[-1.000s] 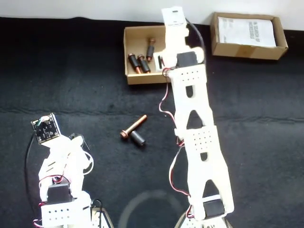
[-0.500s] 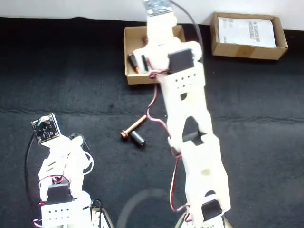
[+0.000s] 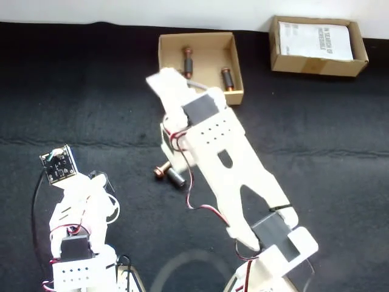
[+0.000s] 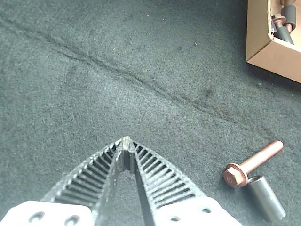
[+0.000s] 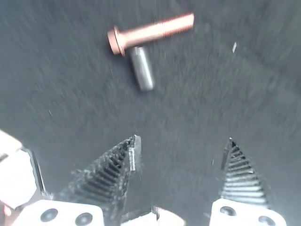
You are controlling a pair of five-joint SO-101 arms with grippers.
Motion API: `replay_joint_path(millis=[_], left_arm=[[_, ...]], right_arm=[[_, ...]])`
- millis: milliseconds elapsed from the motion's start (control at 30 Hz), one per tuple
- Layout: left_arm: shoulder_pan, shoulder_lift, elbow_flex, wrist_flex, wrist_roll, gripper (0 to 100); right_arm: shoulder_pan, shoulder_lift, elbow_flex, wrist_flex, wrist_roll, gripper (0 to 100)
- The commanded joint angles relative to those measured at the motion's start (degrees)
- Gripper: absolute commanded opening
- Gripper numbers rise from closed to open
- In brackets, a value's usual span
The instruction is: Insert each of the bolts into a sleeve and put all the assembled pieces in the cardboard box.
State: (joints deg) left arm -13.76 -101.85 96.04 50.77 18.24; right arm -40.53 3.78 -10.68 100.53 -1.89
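Wide apart stand the serrated black fingers of the right gripper (image 5: pixel 183 140), nothing between them, while the left gripper (image 4: pixel 126 141) has its ribbed tips pressed together on nothing. Underneath it all is the dark felt mat (image 3: pixel 91 91), fuzzy and creased. The white perforated right arm (image 3: pixel 231 164) stretches up to the near left corner of the cardboard box (image 3: pixel 206 61) and overlaps that corner. The left arm (image 3: pixel 76 207) sits folded well away from the box, off to its near left side. That box is shallow, open-topped brown card, and it holds four assembled pieces. One (image 3: pixel 187 61) lies toward its far left, another by its right wall, each a copper bolt in a dark sleeve. To the right of the box sits a second cardboard tray (image 3: pixel 276 55) holding a printed white sheet (image 3: pixel 316 39). Out on the mat, on the near side of the box and apart from it, lies the loose bolt (image 5: pixel 150 32), copper-coloured with a flanged hex head. Right against its head end rests the loose sleeve (image 5: pixel 142 68), a short grey metal tube, lying at an angle to the bolt.
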Motion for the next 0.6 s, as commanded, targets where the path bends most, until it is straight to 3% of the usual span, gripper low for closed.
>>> replay_joint_path(millis=[0, 233, 567], left_arm=[[-0.57, -1.71, 1.01, -0.09, -0.44, 1], [-0.57, -1.71, 1.01, -0.09, -0.44, 1], [-0.57, -1.71, 1.01, -0.09, -0.44, 1]], right_arm=[[-0.22, -3.47, 4.44, 0.31, 0.79, 25.6], [-0.22, -3.38, 13.14, -8.04, 9.76, 25.6], [-0.48, 3.30, 18.95, -19.21, 14.33, 25.6]])
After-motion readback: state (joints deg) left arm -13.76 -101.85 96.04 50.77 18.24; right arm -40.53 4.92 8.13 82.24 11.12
